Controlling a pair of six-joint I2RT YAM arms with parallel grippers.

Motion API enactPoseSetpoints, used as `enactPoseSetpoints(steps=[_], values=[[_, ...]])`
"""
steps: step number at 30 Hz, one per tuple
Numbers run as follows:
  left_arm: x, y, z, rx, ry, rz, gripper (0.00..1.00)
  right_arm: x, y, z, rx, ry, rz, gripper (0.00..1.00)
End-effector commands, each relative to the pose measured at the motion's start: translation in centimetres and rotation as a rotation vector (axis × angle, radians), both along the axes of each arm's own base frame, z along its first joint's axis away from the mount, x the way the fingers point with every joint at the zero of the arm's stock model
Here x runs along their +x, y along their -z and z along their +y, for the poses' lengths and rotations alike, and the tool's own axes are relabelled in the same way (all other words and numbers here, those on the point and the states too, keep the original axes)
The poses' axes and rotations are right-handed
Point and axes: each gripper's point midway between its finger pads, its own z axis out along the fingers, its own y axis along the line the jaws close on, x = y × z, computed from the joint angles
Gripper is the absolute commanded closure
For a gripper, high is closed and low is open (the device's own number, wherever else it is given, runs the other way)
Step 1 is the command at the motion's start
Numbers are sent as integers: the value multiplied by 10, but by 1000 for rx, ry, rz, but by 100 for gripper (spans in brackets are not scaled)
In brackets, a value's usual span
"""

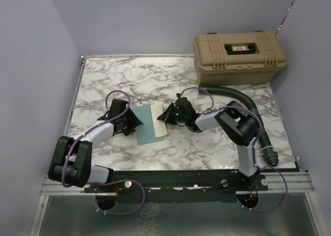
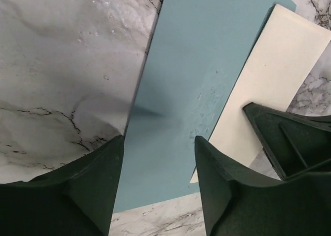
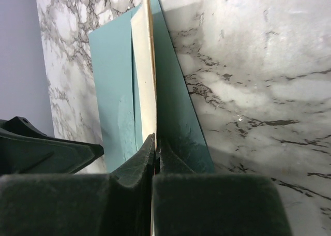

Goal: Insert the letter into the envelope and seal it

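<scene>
The teal envelope (image 1: 148, 131) lies flat on the marble table between my two grippers. In the left wrist view the envelope (image 2: 196, 65) fills the middle, and the cream back of the letter (image 2: 274, 70) sticks out along its right side, its left edge on top of the teal paper. My left gripper (image 2: 160, 138) hovers open over the envelope's left side, holding nothing. My right gripper (image 3: 155, 137) is shut on the near edge of the letter (image 3: 145, 65), which shows edge-on with teal envelope (image 3: 111, 75) on both sides. From above, the left gripper (image 1: 135, 121) and right gripper (image 1: 166, 114) flank the letter (image 1: 160, 123).
A tan hard case (image 1: 239, 50) stands at the table's back right corner. A black corrugated hose (image 1: 243, 99) curves from it to the right arm. Lilac walls close in the left and back. The right gripper's finger (image 2: 289, 137) sits close beside the left gripper.
</scene>
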Motion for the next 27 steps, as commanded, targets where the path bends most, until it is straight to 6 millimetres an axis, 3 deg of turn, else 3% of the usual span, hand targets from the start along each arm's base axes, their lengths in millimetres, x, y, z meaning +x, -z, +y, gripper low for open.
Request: enactPoseSetpoints(steps=[1, 9, 19, 27], values=[[-57, 41, -4, -37, 33, 250, 45, -10, 41, -16, -105, 41, 36, 100], [-55, 38, -6, -48, 32, 245, 53, -7, 25, -20, -101, 70, -29, 100], [-57, 35, -7, -65, 14, 254, 54, 3, 1, -47, -91, 199, -150, 100], [-58, 26, -19, -143, 11, 268, 51, 7, -17, -44, -36, 175, -273, 99]])
